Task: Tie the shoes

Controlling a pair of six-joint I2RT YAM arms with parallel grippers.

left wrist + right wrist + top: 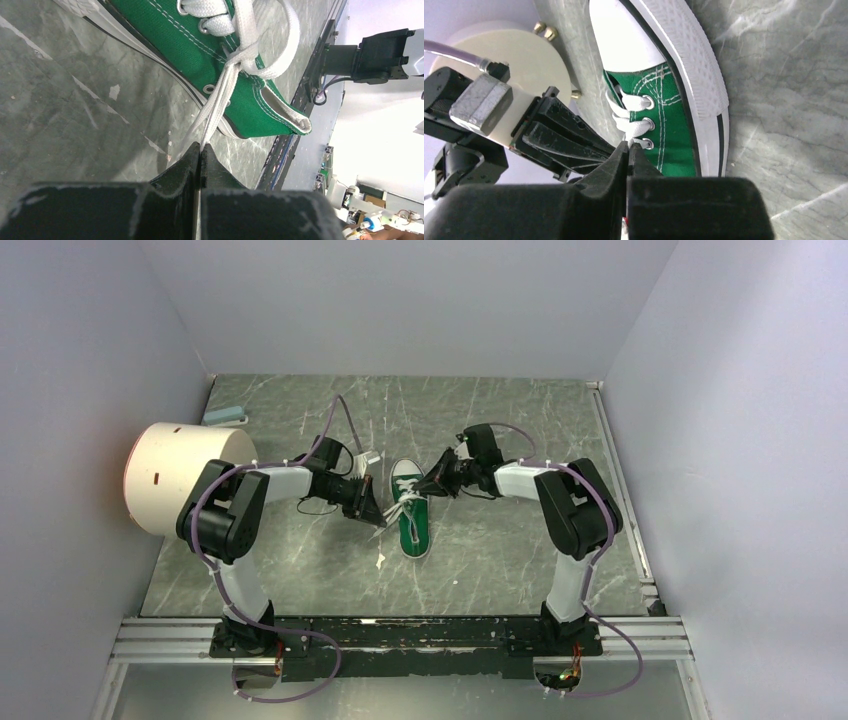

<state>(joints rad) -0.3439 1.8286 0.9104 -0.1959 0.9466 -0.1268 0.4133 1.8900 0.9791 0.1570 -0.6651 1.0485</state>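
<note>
Left gripper (pixel 201 148) is clamped fully together, with a white lace end (pixel 216 107) pinched right at the fingertips and pulled out straight from the crossed-over tangle (pixel 241 57) sitting on top of the sneaker (pixel 200 55). The right gripper (pixel 628 146) is seen with its fingers pressed together too, tips parked right at the eyelet row. A strand of the laces (pixel 630 131) looks to be caught between them, though tbh the wrist view is too tight for that to be called for sure. The green sneaker is laid flat on its sole on the grey marbled table (pixel 300 560), roughly in the middle, with the white toe cap (pixel 624 40) pointed away from the arm bases and the heel toward them. It's flanked by both grippers, the left one just beside its left edge and the right one over the lace area from the other side. A big white cylinder (pixel 185 475) is seen off to the left behind the left arm, a small blue-grey block (pixel 225 415) is parked near the far left corner, and a tiny white scrap (pixel 380 561) is spotted on the table near the heel.
</note>
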